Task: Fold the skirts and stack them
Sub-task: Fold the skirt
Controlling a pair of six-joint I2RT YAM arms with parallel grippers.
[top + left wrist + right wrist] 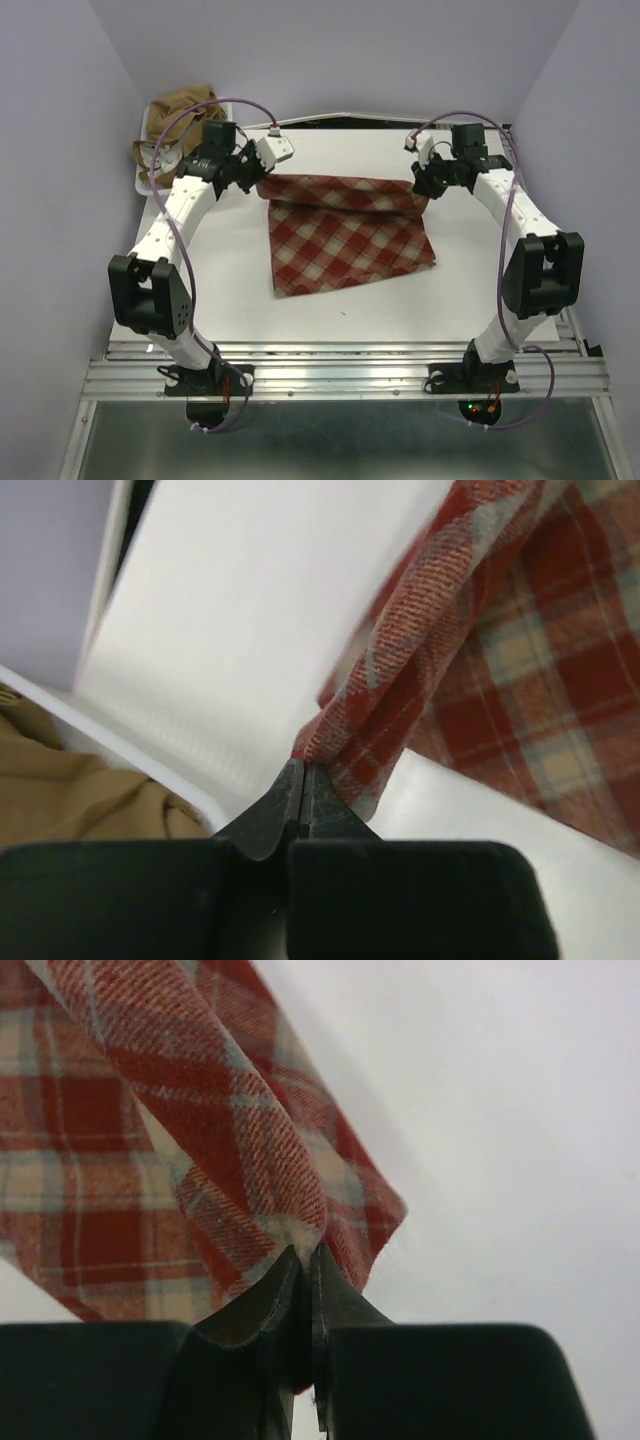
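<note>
The red-and-cream plaid skirt (345, 235) lies on the white table, its far edge lifted into a fold. My left gripper (258, 180) is shut on the skirt's far left corner (350, 740). My right gripper (424, 188) is shut on the far right corner (290, 1210). The cloth hangs between the two grippers a little above the table. Plain tan-brown skirts (180, 118) lie heaped in the white tray (143, 178) at the far left, and show in the left wrist view (70, 790).
The white table (400, 310) ends at a metal rail (340, 375) in front. Lilac walls close in on the left, right and back. The tray's rim (120, 755) is close beside my left gripper.
</note>
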